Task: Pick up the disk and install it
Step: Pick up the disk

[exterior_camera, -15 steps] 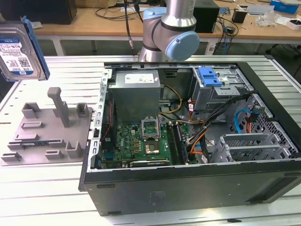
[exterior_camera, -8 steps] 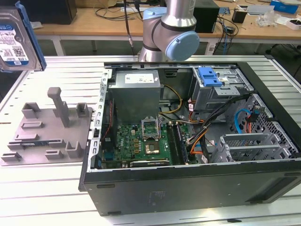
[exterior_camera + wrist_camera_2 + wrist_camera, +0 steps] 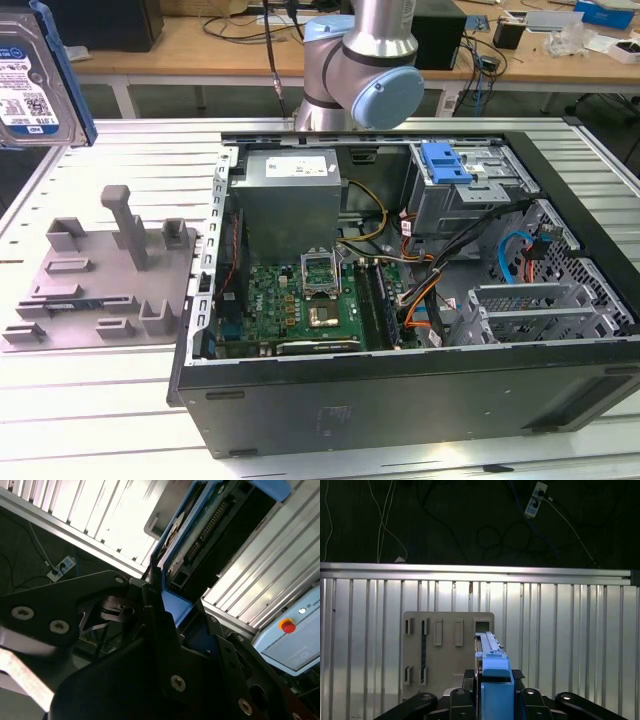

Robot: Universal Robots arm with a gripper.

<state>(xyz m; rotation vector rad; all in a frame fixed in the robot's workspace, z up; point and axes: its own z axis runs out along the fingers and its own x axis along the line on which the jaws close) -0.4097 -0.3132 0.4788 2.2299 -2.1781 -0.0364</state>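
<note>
The claw (image 3: 493, 680) pinches the disk (image 3: 489, 645) by its blue carrier bracket and holds it edge-on in the air above a grey holder plate (image 3: 445, 645), which lies on the slatted metal desk (image 3: 570, 640). In the exterior view, the disk is at the upper left edge, label showing, well apart from 1 open computer case (image 3: 400, 300).
</note>
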